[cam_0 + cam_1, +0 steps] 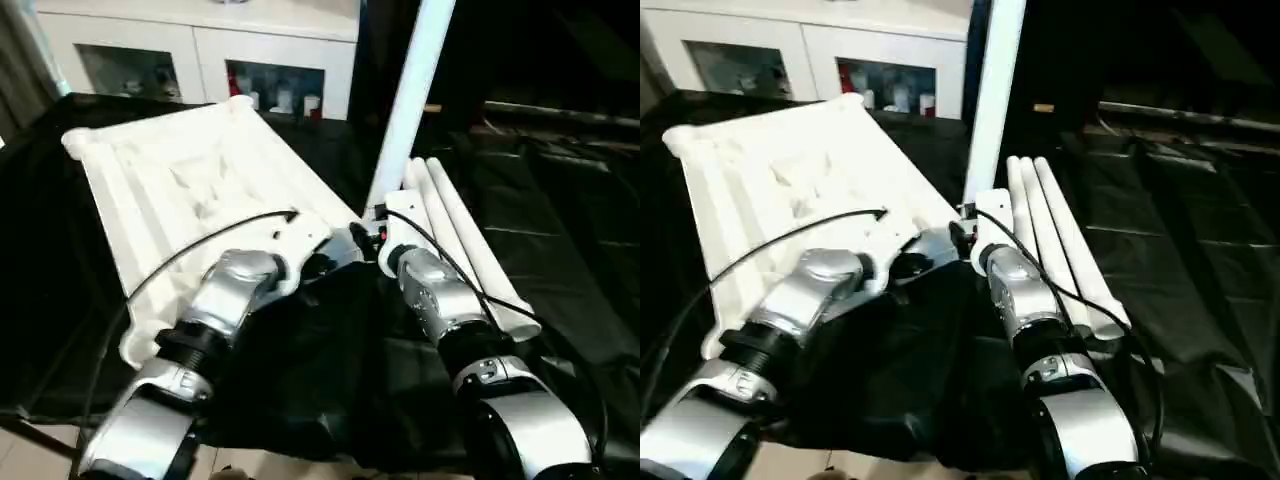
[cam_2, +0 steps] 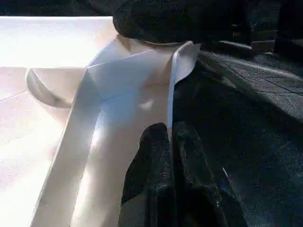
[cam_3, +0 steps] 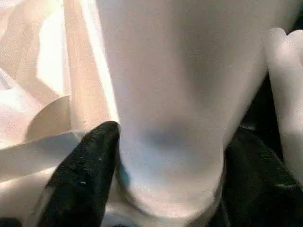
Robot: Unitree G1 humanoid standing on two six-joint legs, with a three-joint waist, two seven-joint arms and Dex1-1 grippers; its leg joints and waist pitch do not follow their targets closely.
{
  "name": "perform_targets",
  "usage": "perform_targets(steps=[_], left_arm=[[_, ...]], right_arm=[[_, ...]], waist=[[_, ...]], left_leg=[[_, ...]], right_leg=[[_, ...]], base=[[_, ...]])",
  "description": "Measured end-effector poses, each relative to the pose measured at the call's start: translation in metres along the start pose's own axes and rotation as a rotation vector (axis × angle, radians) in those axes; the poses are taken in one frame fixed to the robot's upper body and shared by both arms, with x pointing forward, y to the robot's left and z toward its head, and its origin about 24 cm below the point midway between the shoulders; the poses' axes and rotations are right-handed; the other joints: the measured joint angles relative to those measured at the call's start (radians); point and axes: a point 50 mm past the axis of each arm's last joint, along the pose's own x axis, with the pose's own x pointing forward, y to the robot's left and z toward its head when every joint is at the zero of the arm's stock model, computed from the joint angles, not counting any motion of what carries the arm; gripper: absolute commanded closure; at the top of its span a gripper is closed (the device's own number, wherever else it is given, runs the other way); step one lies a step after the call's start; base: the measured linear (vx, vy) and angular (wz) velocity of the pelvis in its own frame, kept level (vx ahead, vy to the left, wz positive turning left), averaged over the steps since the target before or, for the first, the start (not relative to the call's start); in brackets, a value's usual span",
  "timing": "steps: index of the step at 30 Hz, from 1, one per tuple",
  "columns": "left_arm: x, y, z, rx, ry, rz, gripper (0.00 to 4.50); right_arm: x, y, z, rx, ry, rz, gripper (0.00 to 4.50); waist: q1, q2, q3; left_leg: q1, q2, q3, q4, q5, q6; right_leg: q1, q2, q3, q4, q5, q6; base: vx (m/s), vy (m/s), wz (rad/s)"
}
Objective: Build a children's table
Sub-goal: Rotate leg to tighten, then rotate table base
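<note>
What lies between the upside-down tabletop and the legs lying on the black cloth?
The upright leg, standing at the tabletop's near corner beside the three lying legs, with the right hand around its base; seen from the head.

Black-covered table [image 1: 560, 230]; white tabletop [image 1: 180, 190] lies ribbed side up; three white legs [image 1: 465, 240] alongside.

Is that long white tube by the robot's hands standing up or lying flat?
Upright: the long tapered white tube leg rises near the white plastic tabletop's corner.
</note>
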Motion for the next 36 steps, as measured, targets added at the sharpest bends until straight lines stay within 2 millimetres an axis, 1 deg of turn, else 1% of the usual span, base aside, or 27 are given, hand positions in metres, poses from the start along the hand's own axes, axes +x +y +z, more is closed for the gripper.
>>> perform_targets(steps=[1,2,3,4,6,8,11,14,18,20,24,27,30,32,33,34,35,36], left_arm=[[-0.001,0.002,-0.001,0.002,0.001,0.020,4.50],[-0.001,0.004,-0.001,0.001,0.001,0.033,4.50],[-0.003,0.005,-0.002,0.012,0.000,0.041,4.50],[-0.004,0.005,-0.002,0.017,-0.002,0.042,4.50],[-0.008,0.007,-0.004,0.031,-0.008,0.033,4.50],[-0.011,0.008,-0.005,0.047,-0.017,0.022,4.50],[-0.020,0.012,-0.009,0.068,-0.024,-0.004,4.50],[-0.031,0.018,-0.014,0.093,-0.024,-0.046,4.50],[-0.049,0.020,-0.024,0.133,-0.025,-0.167,4.50],[-0.054,0.019,-0.027,0.147,-0.028,-0.214,4.50],[-0.062,0.018,-0.029,0.173,-0.020,-0.298,4.50],[-0.065,0.017,-0.030,0.194,-0.019,-0.344,4.50],[-0.068,0.018,-0.030,0.199,-0.016,-0.361,4.50],[-0.068,0.018,-0.030,0.198,-0.016,-0.363,4.50],[-0.068,0.018,-0.030,0.198,-0.016,-0.363,4.50],[-0.068,0.018,-0.030,0.198,-0.016,-0.363,4.50],[-0.068,0.018,-0.030,0.198,-0.016,-0.364,4.50],[-0.068,0.018,-0.030,0.198,-0.016,-0.364,4.50]], right_arm=[[0.000,0.004,-0.001,0.005,0.003,0.009,0.86],[0.001,0.006,-0.003,0.008,0.005,0.014,0.86],[0.001,0.008,-0.004,0.001,0.004,0.023,0.72],[0.001,0.009,-0.004,-0.010,0.003,0.033,0.72],[0.000,0.009,-0.005,-0.029,-0.003,0.072,0.72],[-0.002,0.006,-0.005,-0.050,-0.006,0.110,0.72],[-0.009,-0.001,-0.007,-0.102,-0.010,0.202,0.72],[-0.018,-0.013,-0.007,-0.181,-0.004,0.297,0.72],[-0.033,-0.025,-0.004,-0.277,0.027,0.482,0.72],[-0.037,-0.028,0.000,-0.308,0.028,0.536,0.72],[-0.043,-0.026,0.008,-0.351,0.019,0.636,0.72],[-0.047,-0.026,0.007,-0.369,0.033,0.687,0.72],[-0.049,-0.025,0.005,-0.370,0.048,0.720,0.72],[-0.049,-0.025,0.005,-0.370,0.050,0.734,0.97],[-0.050,-0.024,0.006,-0.370,0.050,0.738,0.97],[-0.050,-0.025,0.005,-0.373,0.053,0.740,1.17],[-0.050,-0.025,0.005,-0.376,0.057,0.744,1.17],[-0.050,-0.025,0.005,-0.378,0.060,0.748,1.29]], waist=[[-0.007,0.000,0.000],[-0.012,-0.001,0.000],[-0.017,-0.001,0.000],[-0.021,-0.001,0.000],[-0.025,-0.002,0.001],[-0.026,-0.004,0.002],[-0.024,-0.004,0.002],[-0.020,-0.005,0.003],[-0.013,-0.005,0.004],[-0.008,-0.006,0.004],[0.004,-0.008,0.005],[0.010,-0.008,0.005],[0.010,-0.009,0.005],[0.010,-0.009,0.005],[0.010,-0.009,0.005],[0.010,-0.009,0.005],[0.010,-0.009,0.005],[0.010,-0.009,0.005]], left_leg=[[0.000,0.000,0.000,0.000,0.000,0.000],[0.000,0.000,0.000,0.000,0.000,0.000],[0.000,0.000,0.000,0.000,0.000,0.000],[0.000,0.000,0.000,0.000,0.000,0.000],[-0.001,0.001,0.000,-0.001,0.000,0.000],[-0.002,0.001,0.000,-0.002,0.000,0.000],[-0.004,0.002,0.000,-0.003,0.000,0.000],[-0.006,0.002,-0.001,-0.004,0.000,0.000],[-0.008,0.002,0.000,-0.004,0.000,0.000],[-0.008,0.002,0.000,-0.004,0.000,0.000],[-0.009,0.002,0.000,-0.004,0.000,0.000],[-0.009,0.002,0.000,-0.003,0.000,0.001],[-0.013,0.002,0.000,-0.003,0.000,0.001],[-0.013,0.003,0.000,-0.003,0.000,0.001],[-0.013,0.003,0.000,-0.003,0.000,0.001],[-0.013,0.003,0.000,-0.003,0.000,0.001],[-0.013,0.003,0.000,-0.003,0.000,0.001],[-0.013,0.003,0.000,-0.003,0.000,0.001]], right_leg=[[0.000,0.000,0.000,0.000,0.000,0.000],[-0.001,0.000,0.000,0.000,0.000,0.000],[-0.001,0.000,-0.001,0.000,0.000,0.000],[-0.002,0.000,-0.001,0.000,0.000,0.000],[-0.003,0.001,-0.001,0.000,0.000,0.000],[-0.004,0.001,-0.001,0.000,0.000,0.000],[-0.006,0.002,-0.001,0.000,0.000,0.000],[-0.007,0.002,-0.002,0.000,0.002,-0.005],[-0.008,0.002,-0.002,-0.001,0.001,-0.005],[-0.008,0.002,-0.002,-0.001,0.001,-0.005],[-0.008,0.002,-0.002,-0.001,0.001,-0.005],[-0.008,0.002,-0.001,-0.001,0.000,-0.005],[-0.008,0.002,-0.001,-0.001,0.000,-0.005],[-0.008,0.002,-0.001,-0.001,0.000,-0.005],[-0.008,0.002,-0.001,-0.001,0.000,-0.005],[-0.008,0.002,-0.001,-0.001,0.000,-0.005],[-0.008,0.002,-0.001,-0.001,0.000,-0.005],[-0.008,0.002,-0.001,-0.001,0.000,-0.005]], base=[[0.000,0.000,0.00],[0.000,0.000,0.00],[0.000,0.000,0.00],[0.000,0.000,0.00],[0.000,0.000,0.00],[0.000,0.000,0.00],[0.000,0.000,0.00],[0.000,0.000,0.00],[0.000,0.000,0.00],[0.000,0.000,0.00],[0.000,0.000,0.00],[0.000,0.000,0.00],[0.000,0.000,0.00],[0.000,0.000,0.00],[0.000,0.000,0.00],[0.000,0.000,0.00],[0.000,0.000,0.00],[0.000,0.000,0.00]])
